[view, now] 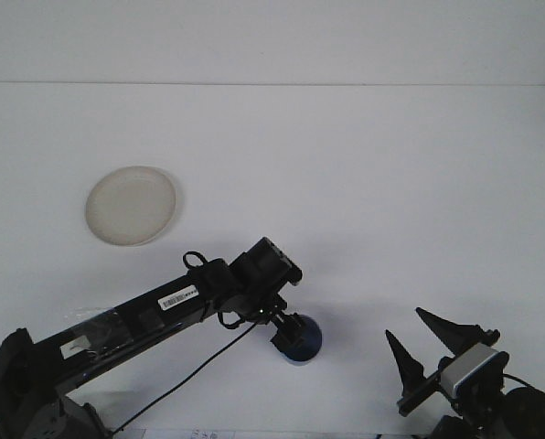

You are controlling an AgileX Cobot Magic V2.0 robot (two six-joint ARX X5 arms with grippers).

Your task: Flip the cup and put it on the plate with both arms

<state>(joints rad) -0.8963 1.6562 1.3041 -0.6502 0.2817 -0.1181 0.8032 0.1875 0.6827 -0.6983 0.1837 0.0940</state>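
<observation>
early stage: left gripper (pixel 289 331) is at the cup (pixel 302 342), its grip unreadable; right gripper (pixel 425 344) is spread wide, idle; plate (pixel 131 205) is bare.

Clearance around the blue cup (pixel 302 343)

Left and top of cup: blocked by the left arm, which stretches in from the lower-left corner, its left gripper (pixel 286 327) over the cup's far-left rim. Right of cup: bare table (pixel 364 210) up to the right gripper (pixel 417 334), whose two fingers stand spread apart well off the cup. Beyond the cup: wide bare surface to the far edge. Far up-left of cup: the plate (pixel 131 205), unobstructed, open table all round it.
</observation>
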